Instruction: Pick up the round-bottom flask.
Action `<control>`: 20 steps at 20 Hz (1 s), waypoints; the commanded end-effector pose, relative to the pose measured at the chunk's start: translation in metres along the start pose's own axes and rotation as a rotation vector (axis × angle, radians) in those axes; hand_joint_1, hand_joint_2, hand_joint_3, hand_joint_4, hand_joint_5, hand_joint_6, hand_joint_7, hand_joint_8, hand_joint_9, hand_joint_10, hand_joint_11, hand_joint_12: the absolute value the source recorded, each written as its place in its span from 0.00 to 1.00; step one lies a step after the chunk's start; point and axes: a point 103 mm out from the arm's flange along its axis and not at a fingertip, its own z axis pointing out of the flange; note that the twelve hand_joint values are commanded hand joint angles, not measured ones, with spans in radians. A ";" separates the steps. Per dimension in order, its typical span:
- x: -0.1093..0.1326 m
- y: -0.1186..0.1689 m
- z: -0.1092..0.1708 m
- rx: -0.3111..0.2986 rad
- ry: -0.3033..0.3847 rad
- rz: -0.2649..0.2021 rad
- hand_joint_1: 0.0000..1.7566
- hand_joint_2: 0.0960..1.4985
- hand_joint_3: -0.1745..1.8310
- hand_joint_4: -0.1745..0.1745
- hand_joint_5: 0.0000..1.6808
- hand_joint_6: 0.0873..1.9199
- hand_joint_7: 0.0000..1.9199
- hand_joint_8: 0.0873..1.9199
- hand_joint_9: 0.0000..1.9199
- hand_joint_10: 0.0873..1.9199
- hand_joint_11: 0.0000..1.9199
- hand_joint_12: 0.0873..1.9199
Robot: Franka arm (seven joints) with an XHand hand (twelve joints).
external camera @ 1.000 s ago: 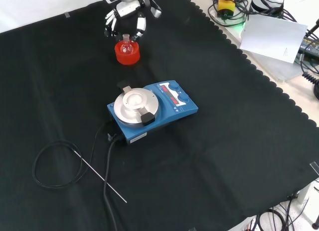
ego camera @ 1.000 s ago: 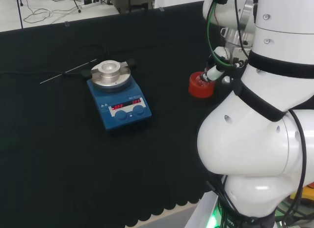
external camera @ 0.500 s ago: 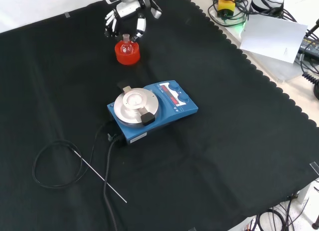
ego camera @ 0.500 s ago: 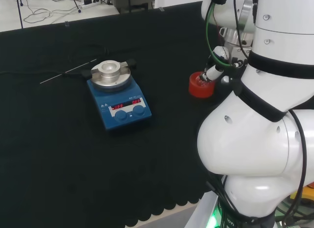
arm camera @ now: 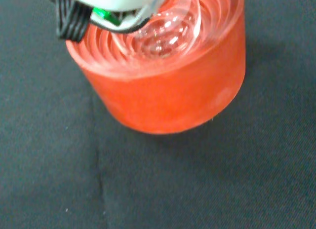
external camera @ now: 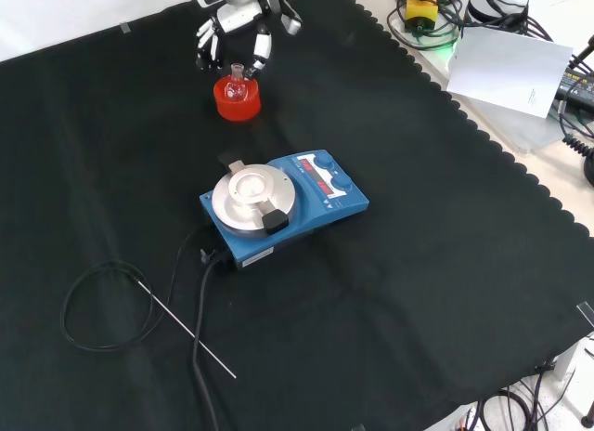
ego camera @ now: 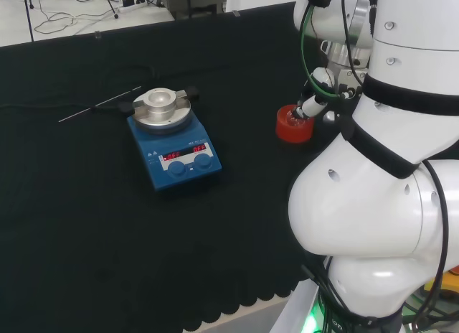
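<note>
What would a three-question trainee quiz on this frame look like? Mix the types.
1. True or false: the flask sits in a red stand.
2. In the front view, the hand is: A) above the stand, fingers spread, B) on the stirrer, C) by the thin rod.
3. Fill in: the stirrer's top plate carries ____ glassware.

Key: 1 true. 2 A. 3 no.
</note>
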 end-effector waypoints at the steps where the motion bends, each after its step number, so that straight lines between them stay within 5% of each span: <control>1: -0.003 -0.003 -0.011 -0.031 -0.004 0.011 0.63 0.42 0.43 0.85 0.70 0.42 0.25 0.31 0.36 0.27 0.18 0.68; 12: 0.025 -0.020 -0.072 -0.020 -0.073 -0.013 0.63 0.39 0.47 0.83 0.70 0.45 0.27 0.31 0.38 0.26 0.19 0.68; 20: 0.071 -0.039 -0.101 -0.020 -0.131 -0.053 0.63 0.39 0.47 0.85 0.70 0.45 0.27 0.31 0.38 0.26 0.19 0.68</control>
